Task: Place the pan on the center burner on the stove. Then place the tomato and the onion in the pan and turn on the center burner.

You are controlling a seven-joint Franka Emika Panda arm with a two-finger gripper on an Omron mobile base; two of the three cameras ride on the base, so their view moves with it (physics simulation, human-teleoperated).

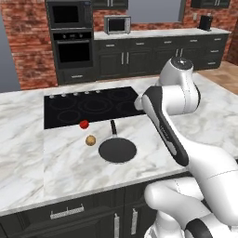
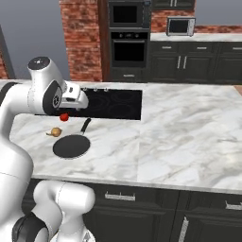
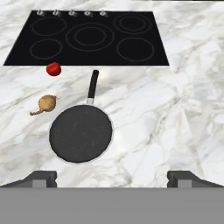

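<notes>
The pan [image 3: 81, 133] lies empty on the marble counter just in front of the stove [image 3: 105, 57], its black handle [image 3: 92, 85] pointing at the cooktop. The tomato [image 3: 53, 69] rests by the stove's front edge, left of the handle. The onion [image 3: 47, 103] lies beside the pan's left rim, apart from it. The center burner [image 3: 89, 36] is bare. My gripper [image 3: 113, 177] hangs open above the counter, on the near side of the pan, with nothing between its fingers. From the base I see the pan [image 1: 117, 150], tomato [image 1: 84, 124] and onion [image 1: 90, 140] left of my arm.
Five silver knobs [image 3: 72, 13] line the stove's far edge. Marble counter [image 3: 183, 109] stretches wide to the right of the pan. A wall oven [image 1: 72, 46] and a microwave [image 1: 117, 24] stand against the brick back wall. The counter's front edge [image 1: 93, 193] runs close to the base.
</notes>
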